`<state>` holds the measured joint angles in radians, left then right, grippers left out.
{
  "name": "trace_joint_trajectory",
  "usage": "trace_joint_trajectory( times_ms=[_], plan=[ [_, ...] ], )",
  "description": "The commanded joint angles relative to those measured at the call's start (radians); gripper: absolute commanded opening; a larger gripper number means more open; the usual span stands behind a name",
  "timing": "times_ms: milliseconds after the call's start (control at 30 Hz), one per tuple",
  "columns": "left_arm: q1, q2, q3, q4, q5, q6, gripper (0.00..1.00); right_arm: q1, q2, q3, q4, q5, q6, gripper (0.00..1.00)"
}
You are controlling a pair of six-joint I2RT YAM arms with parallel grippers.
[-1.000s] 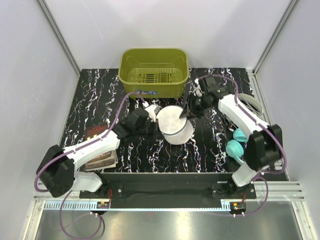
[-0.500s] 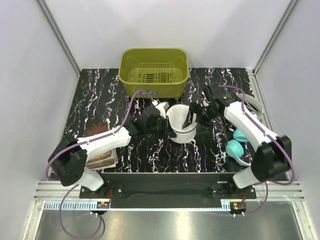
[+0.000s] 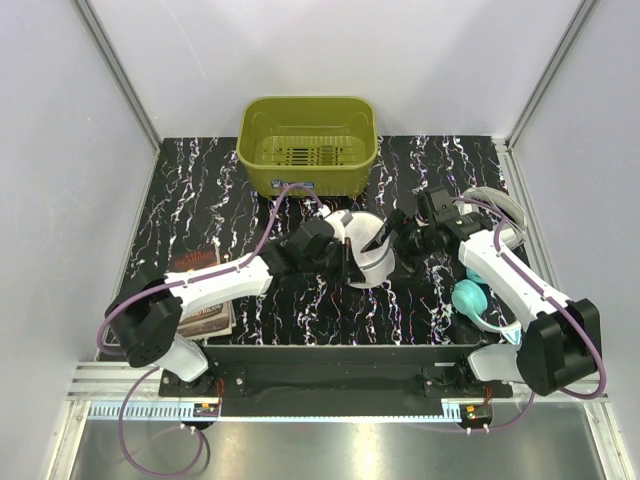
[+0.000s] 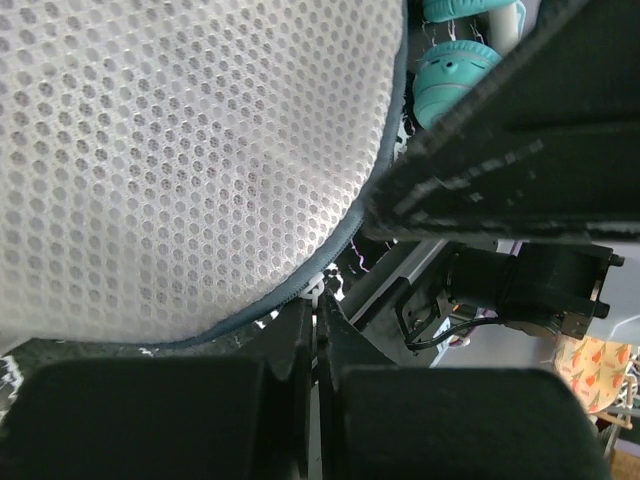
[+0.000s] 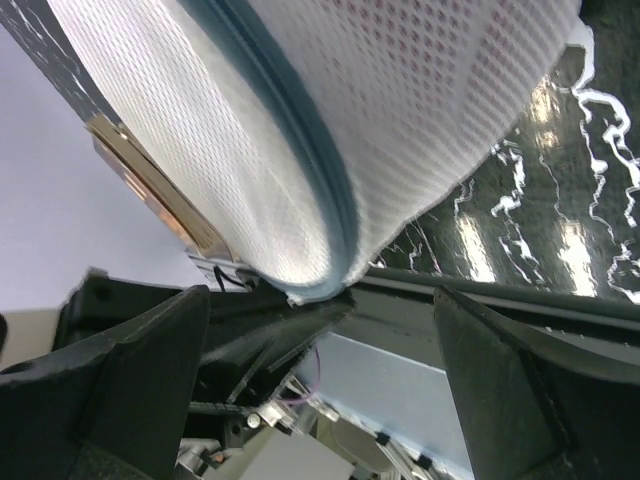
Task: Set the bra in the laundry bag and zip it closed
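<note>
Both arms have moved. The left arm now reaches a little farther to the right in front of the green basket (image 3: 340, 178). The right gripper (image 3: 395, 240) has let go, and its two fingers stand wide apart with the bag's zipper rim between them. The laundry bag (image 3: 368, 262) has moved too. Before, it showed its round face to the ceiling, and it still does, just in front of the basket.

The left gripper (image 3: 346, 258) is pinched tight on the bag, right at the grey zipper rim. I think it has the little zipper tab, but that bit is too small to be sure.

The bra (image 5: 450, 70) may be inside the bag, but it does not show through the white mesh in the right wrist view. I cannot see the bra itself.

Now only one small pinch holds the bag. It is soft and round, so it could roll or flop flat in front of the basket. If the left arm pulls hard, the tab could slip out of its fingers. I cannot tell if the zipper is shut all the way round. If a gap is left, the bra could spill out when the bag tips.
</note>
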<state>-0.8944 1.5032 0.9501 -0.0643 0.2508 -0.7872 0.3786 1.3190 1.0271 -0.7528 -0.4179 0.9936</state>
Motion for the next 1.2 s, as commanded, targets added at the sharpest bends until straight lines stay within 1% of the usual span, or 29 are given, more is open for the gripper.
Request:
trace_joint_trajectory(
  times_ms=[0,67,100,133,233,300,333,400,433,467,533,567,633,667,767,867,900,933,967,1000,1033,1067,1100,1133,1167],
  plan=[
    [-0.020,0.017,0.067,0.057,0.007,0.000,0.00,0.000,0.023,0.004,0.090,0.027,0.050,1.00],
    [-0.024,0.023,0.073,0.057,0.005,0.006,0.00,0.000,0.013,-0.035,0.115,0.040,0.060,1.00],
    [-0.029,0.025,0.078,0.055,0.004,0.006,0.00,0.000,0.003,-0.045,0.118,0.044,0.065,0.96],
    [-0.031,0.025,0.078,0.055,0.004,0.008,0.00,0.000,-0.001,-0.065,0.124,0.048,0.071,0.86],
    [-0.032,0.029,0.081,0.055,-0.002,0.009,0.00,0.000,-0.018,-0.107,0.133,0.067,0.102,0.38],
    [-0.031,0.034,0.078,0.051,-0.002,0.012,0.00,-0.004,-0.015,-0.114,0.135,0.073,0.093,0.31],
    [-0.031,0.031,0.078,0.044,-0.007,0.025,0.00,-0.006,-0.014,-0.116,0.132,0.073,0.080,0.23],
    [-0.018,0.025,0.070,0.011,-0.024,0.043,0.00,-0.029,-0.010,-0.116,0.133,0.064,0.031,0.10],
    [-0.008,0.019,0.067,-0.008,-0.027,0.063,0.00,-0.038,-0.012,-0.113,0.132,0.057,0.010,0.00],
    [0.005,0.014,0.064,-0.050,-0.030,0.077,0.00,-0.047,-0.012,-0.111,0.133,0.042,-0.047,0.00],
    [0.058,-0.010,0.041,-0.092,-0.034,0.121,0.00,-0.061,0.000,-0.090,0.132,0.018,-0.123,0.00],
    [0.102,-0.020,0.032,-0.130,-0.048,0.141,0.00,-0.061,0.011,-0.081,0.132,-0.030,-0.216,0.00],
    [0.150,-0.035,0.019,-0.173,-0.056,0.213,0.00,-0.063,0.035,-0.058,0.122,-0.064,-0.286,0.00],
    [0.194,-0.034,0.022,-0.225,-0.058,0.236,0.00,-0.061,0.034,-0.056,0.121,-0.080,-0.324,0.00],
    [0.261,-0.029,0.039,-0.299,-0.062,0.318,0.00,-0.070,0.032,-0.045,0.124,-0.099,-0.380,0.00],
    [0.291,-0.035,0.059,-0.339,-0.070,0.376,0.00,-0.073,0.063,-0.027,0.133,-0.140,-0.424,0.00],
    [0.292,-0.041,0.074,-0.357,-0.080,0.403,0.05,-0.072,0.069,-0.004,0.110,-0.136,-0.438,0.20],
    [0.292,-0.044,0.088,-0.388,-0.102,0.413,0.13,-0.072,0.074,0.008,0.095,-0.096,-0.461,0.35],
    [0.287,-0.052,0.107,-0.402,-0.120,0.413,0.24,-0.073,0.071,0.017,0.080,-0.069,-0.473,0.46],
    [0.281,-0.076,0.111,-0.414,-0.148,0.411,0.32,-0.073,0.068,0.045,0.026,-0.027,-0.486,0.62],
    [0.275,-0.093,0.116,-0.446,-0.210,0.395,0.47,-0.072,0.066,0.059,-0.003,0.020,-0.506,0.68],
    [0.253,-0.110,0.124,-0.465,-0.243,0.382,0.67,-0.072,0.059,0.070,-0.029,0.110,-0.516,0.72],
    [0.236,-0.145,0.130,-0.485,-0.286,0.361,0.76,-0.073,0.052,0.088,-0.084,0.157,-0.523,0.81],
    [0.215,-0.162,0.131,-0.518,-0.361,0.349,0.83,-0.072,0.046,0.091,-0.106,0.236,-0.523,0.93],
    [0.162,-0.197,0.130,-0.528,-0.389,0.335,0.84,-0.073,0.030,0.093,-0.118,0.252,-0.523,0.99]
  ],
)
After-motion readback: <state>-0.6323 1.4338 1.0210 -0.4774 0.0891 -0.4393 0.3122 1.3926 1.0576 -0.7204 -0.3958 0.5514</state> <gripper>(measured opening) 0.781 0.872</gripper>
